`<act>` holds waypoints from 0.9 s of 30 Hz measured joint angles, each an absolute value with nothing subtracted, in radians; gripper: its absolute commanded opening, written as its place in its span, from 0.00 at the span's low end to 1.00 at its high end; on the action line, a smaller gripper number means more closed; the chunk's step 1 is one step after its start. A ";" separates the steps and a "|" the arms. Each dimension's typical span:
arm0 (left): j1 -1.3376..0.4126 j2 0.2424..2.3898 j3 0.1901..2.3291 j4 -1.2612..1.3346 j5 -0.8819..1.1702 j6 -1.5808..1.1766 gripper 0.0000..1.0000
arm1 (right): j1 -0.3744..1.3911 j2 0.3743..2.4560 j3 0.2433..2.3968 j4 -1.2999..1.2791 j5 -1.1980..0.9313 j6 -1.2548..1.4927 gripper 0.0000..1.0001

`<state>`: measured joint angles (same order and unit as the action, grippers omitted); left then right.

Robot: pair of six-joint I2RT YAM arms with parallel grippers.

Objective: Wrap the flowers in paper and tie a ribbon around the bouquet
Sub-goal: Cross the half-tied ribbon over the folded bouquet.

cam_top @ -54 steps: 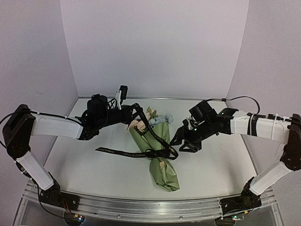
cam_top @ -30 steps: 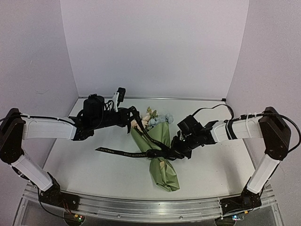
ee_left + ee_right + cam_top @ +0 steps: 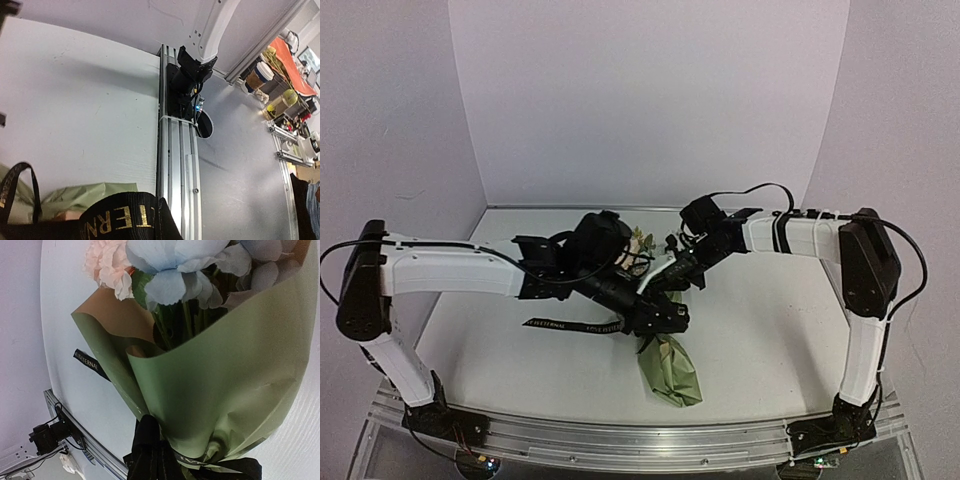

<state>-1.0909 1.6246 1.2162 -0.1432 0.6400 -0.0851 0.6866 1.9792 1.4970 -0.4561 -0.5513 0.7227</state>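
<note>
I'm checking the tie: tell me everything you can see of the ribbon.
The ribbon is a narrow black fabric band with small light lettering. One end lies flat on the table left of the bouquet; from there it runs to the cone's narrow waist, where it bunches around the olive-green paper. In the left wrist view a stretch passes close up, letters golden.

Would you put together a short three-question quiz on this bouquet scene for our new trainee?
1. True or false: the ribbon meets the bouquet where the paper narrows.
2. The paper's outer side is: A olive green, B red, C white.
3. What colour is the ribbon's lettering?
Key: 1 true; 2 A; 3 gold.
</note>
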 measured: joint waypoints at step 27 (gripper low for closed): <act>-1.197 2.133 1.734 -0.130 0.547 -0.105 0.64 | 0.678 2.035 1.583 -0.549 -0.653 0.632 0.00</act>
<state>-1.1968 2.1334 1.7341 -0.1298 0.5469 -0.1049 0.6781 2.0346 1.5827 -0.5488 -0.6534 0.6318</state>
